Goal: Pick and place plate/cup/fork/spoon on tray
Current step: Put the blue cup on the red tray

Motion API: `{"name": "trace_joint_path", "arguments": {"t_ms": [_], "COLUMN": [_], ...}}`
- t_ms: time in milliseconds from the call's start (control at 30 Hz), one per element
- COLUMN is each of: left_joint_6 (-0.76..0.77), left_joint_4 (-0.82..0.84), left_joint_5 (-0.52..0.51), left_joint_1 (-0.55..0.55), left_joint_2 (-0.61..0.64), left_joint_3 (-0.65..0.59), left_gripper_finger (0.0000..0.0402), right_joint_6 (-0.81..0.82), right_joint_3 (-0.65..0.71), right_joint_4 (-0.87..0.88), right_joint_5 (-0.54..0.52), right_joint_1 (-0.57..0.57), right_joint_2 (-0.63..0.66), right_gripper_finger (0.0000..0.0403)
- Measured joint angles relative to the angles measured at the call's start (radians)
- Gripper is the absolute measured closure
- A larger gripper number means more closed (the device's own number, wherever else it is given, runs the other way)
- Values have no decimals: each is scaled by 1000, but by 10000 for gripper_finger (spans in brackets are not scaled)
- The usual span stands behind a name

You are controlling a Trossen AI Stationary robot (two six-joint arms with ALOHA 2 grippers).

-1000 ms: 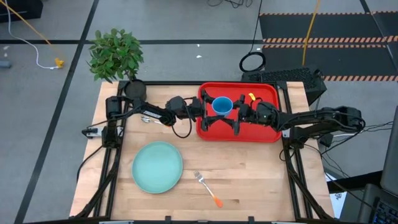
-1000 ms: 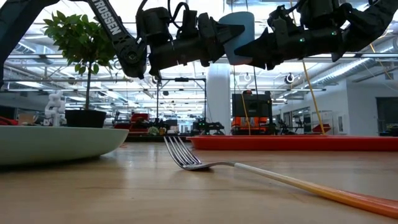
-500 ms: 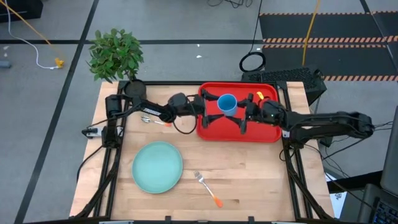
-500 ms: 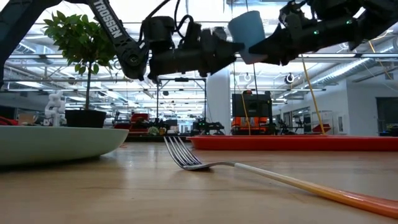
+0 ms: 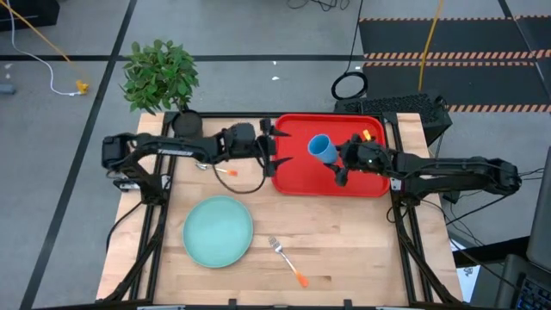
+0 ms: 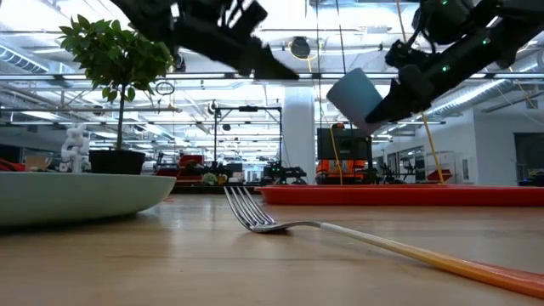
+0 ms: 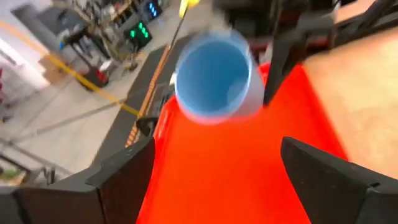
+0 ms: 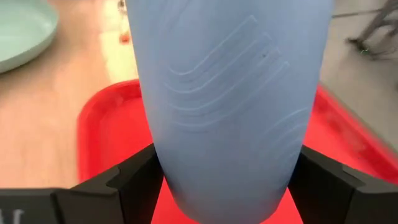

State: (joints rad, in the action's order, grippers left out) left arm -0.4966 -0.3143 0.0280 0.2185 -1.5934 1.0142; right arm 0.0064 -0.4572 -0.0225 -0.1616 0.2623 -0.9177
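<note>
Nearest us, fork (image 5: 287, 261) and plate (image 5: 218, 230) lie on the table, unplaced. Farther, right gripper (image 5: 338, 161) clamps the cup (image 5: 322, 148), tilted, above the tray (image 5: 301, 179), presumably for set-down. Left gripper (image 5: 269, 149) hangs wide, empty, at the tray's left edge.

cup (image 5: 322, 148) above tray (image 5: 293, 176), plate (image 5: 218, 230) left of fork (image 5: 287, 260)

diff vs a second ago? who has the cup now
The left hand has let go and pulled back to the tray's left edge, open. The right hand alone holds the cup, now tilted and lower over the tray. Plate, fork and spoon unmoved.
</note>
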Motion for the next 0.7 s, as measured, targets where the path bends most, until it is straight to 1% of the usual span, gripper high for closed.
{"name": "trace_joint_path", "arguments": {"t_ms": [133, 233, 367, 433, 567, 667, 700], "left_joint_6": [-73, -85, -80, -73, -108, -149, -152], "left_joint_4": [-2, -29, -24, 13, 11, -62, -67], "left_joint_5": [-3, -14, -38, -36, -31, -30, -30], "left_joint_1": [-73, -109, -109, -101, -94, -97, -97], "left_joint_2": [4, -20, -49, -56, -106, -154, -160], "left_joint_3": [0, 1, 9, 10, 10, 11, 11], "left_gripper_finger": [73, 82, 96, 105, 120, 127, 128], "right_joint_6": [15, 16, 9, -3, -34, -52, -55], "right_joint_3": [0, 0, -18, -30, -43, -53, -54], "right_joint_4": [-37, -76, -96, -100, -137, -137, -135], "right_joint_5": [21, 35, 36, 40, 118, 167, 168], "right_joint_1": [0, 0, 0, 0, 0, 0, 0], "right_joint_2": [-78, -130, -180, -199, -225, -240, -242], "right_gripper_finger": [120, 120, 120, 120, 121, 122, 122]}}
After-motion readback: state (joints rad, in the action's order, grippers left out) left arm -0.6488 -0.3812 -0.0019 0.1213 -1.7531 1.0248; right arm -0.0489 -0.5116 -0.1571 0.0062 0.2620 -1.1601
